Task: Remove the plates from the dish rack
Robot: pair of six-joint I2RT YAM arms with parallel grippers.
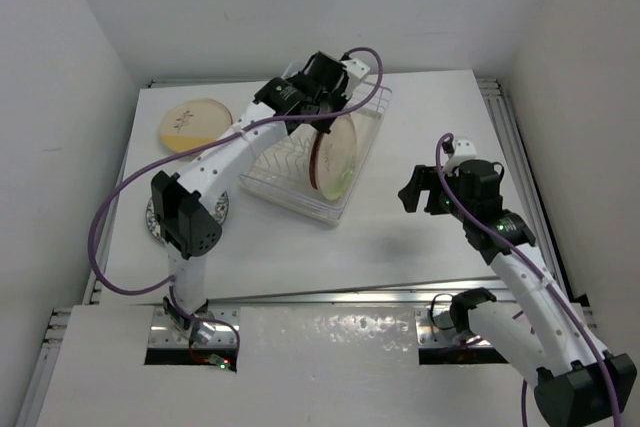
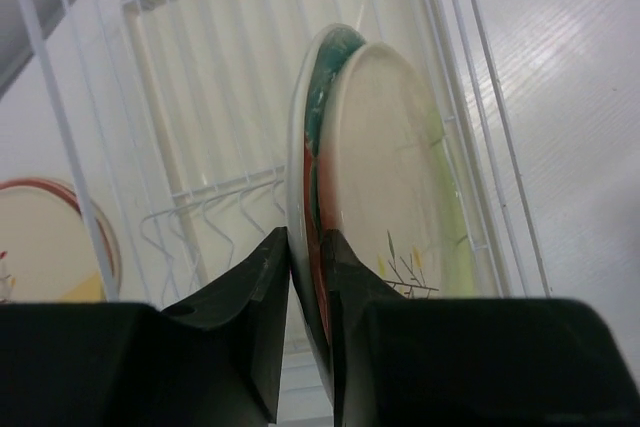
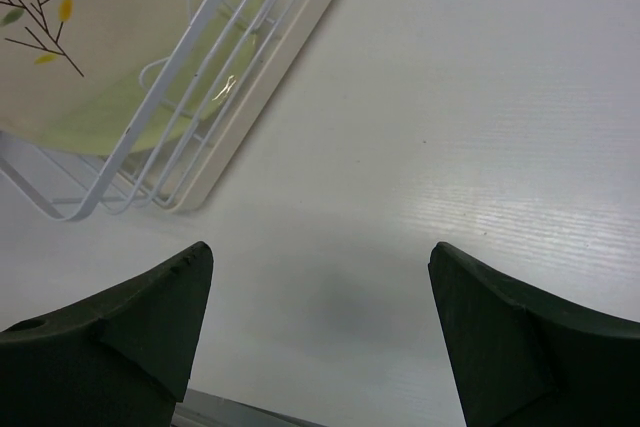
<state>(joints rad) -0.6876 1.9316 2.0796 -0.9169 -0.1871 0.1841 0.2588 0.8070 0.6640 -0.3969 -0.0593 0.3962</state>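
Note:
The clear dish rack (image 1: 290, 172) sits mid-table with a white wire insert. Two plates stand upright in it, close together. One is a red-and-teal plate (image 2: 322, 97), the other a cream plate with a sprig and green edge (image 2: 390, 167), which also shows in the top view (image 1: 338, 155). My left gripper (image 1: 325, 107) reaches over the rack's far side. Its jaws (image 2: 308, 239) are shut on the rim of the red-and-teal plate, with the cream plate just outside the right finger. My right gripper (image 1: 418, 192) is open and empty, right of the rack, well above bare table (image 3: 320, 277).
A cream plate with a reddish rim (image 1: 195, 124) lies flat at the far left of the table and shows in the left wrist view (image 2: 45, 242). A patterned plate (image 1: 155, 219) lies partly hidden under my left arm. The rack's corner (image 3: 190, 107) shows in the right wrist view.

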